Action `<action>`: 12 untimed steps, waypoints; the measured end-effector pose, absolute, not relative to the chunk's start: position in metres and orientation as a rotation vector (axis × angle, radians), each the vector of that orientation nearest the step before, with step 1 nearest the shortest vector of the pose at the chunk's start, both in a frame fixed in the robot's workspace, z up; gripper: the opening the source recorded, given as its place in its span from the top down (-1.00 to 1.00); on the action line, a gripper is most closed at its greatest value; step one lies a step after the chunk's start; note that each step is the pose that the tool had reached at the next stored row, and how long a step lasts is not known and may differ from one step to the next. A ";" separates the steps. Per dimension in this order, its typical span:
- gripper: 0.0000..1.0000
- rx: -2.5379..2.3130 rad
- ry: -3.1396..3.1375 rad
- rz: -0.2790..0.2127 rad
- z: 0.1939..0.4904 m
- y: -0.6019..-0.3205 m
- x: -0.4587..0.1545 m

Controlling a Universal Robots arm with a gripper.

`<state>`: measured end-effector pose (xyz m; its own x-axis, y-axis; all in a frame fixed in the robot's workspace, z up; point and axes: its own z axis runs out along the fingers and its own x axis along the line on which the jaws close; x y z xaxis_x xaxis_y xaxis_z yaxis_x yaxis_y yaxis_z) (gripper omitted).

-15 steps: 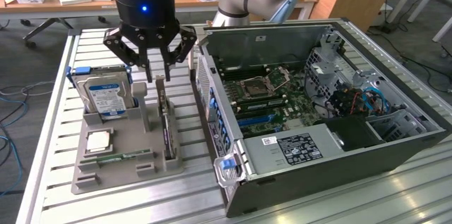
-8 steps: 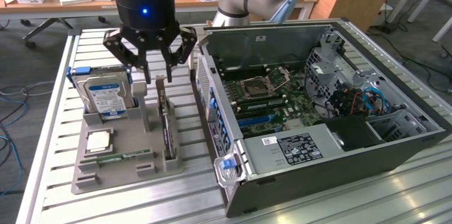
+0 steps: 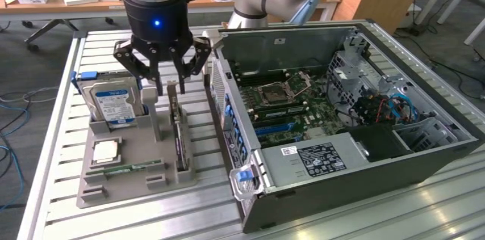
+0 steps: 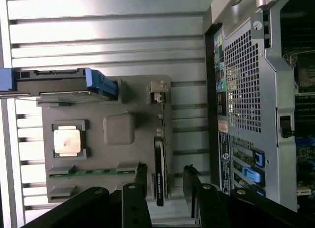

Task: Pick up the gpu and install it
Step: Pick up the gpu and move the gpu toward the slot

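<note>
Exterior view: we note the gripper [image 3: 168,75] hanging over the gray tray [image 3: 99,186], jaws spread wide, gripping nothing. The graphics card [image 3: 180,143] stands on edge in the tray's slot, on the tray's side nearest the computer case [image 3: 424,166], not yet installed.
</note>
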<state>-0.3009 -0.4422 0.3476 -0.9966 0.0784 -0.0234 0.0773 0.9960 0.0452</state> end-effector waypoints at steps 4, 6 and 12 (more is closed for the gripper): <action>0.15 0.122 3.113 0.069 0.342 -0.442 -0.301; 0.15 0.122 3.113 0.069 0.340 -0.442 -0.301; 0.15 0.122 3.113 0.069 0.330 -0.444 -0.301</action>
